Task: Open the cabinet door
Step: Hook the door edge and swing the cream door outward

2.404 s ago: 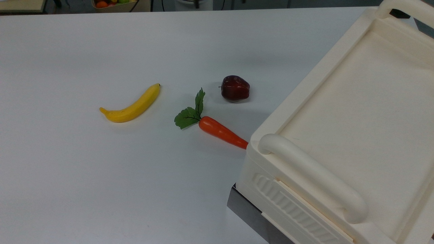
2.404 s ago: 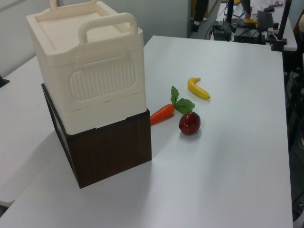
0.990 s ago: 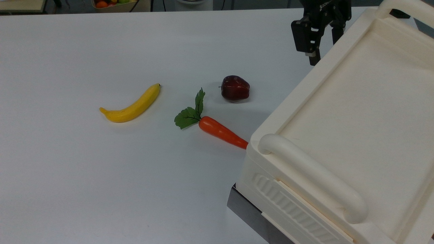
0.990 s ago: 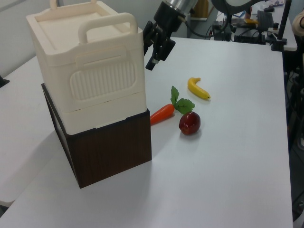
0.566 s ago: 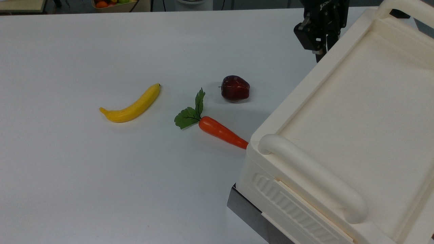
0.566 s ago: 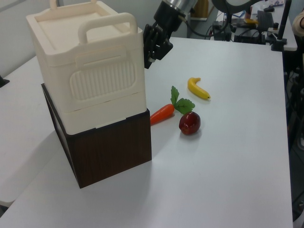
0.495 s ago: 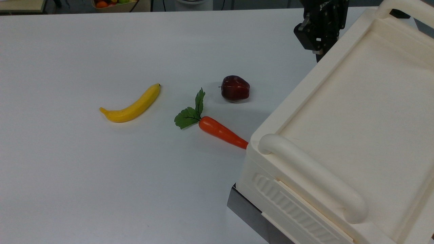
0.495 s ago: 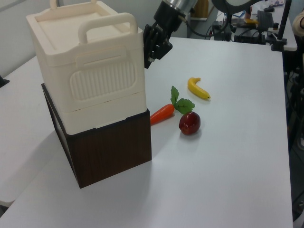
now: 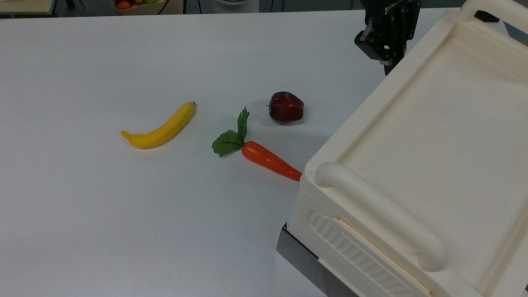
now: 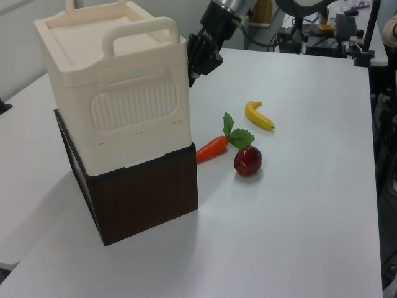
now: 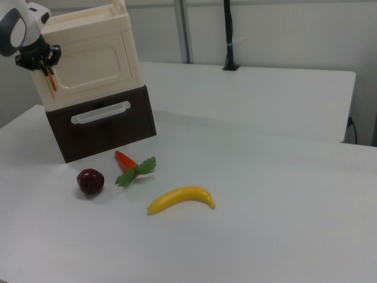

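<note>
**A:** What has changed?

**B:** The gripper (image 9: pixel 387 62) was absent at first. It then came to the cabinet's (image 9: pixel 433 123) side with its fingers apart. They are now drawn together, apparently clamped on the copper handle (image 11: pixel 52 80). The grasp is judged made, and the pull remains.

**A:** Where is the cabinet door (image 11: pixel 94 63)?

**B:** It is on the cabinet face turned toward the table's (image 9: pixel 123 227) middle. In the right view the cabinet stands by the table's far left corner. The door looks flush shut.

**A:** How do the views differ?

**B:** The right view presents the door and handle. The left view gives the ribbed side wall (image 10: pixel 133 105) and the top view gives the lid.
</note>
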You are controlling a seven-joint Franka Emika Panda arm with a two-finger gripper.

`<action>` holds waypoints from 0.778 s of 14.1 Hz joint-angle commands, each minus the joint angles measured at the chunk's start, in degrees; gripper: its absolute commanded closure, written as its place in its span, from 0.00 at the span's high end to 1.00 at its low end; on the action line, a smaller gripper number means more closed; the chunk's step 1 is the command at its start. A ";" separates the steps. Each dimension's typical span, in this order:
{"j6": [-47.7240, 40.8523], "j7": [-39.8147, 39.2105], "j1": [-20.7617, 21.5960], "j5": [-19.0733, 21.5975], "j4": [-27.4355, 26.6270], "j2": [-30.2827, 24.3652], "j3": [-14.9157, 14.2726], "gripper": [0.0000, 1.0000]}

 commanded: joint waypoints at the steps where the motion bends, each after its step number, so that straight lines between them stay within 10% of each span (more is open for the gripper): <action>1: -5.37 -1.09 0.18 0.27 0.27 -0.95 -0.04 0.05; 8: -10.58 -1.00 -0.35 0.01 0.00 -2.53 -0.13 0.06; 11: -15.04 -1.09 -1.84 0.36 0.00 -2.89 -0.65 0.22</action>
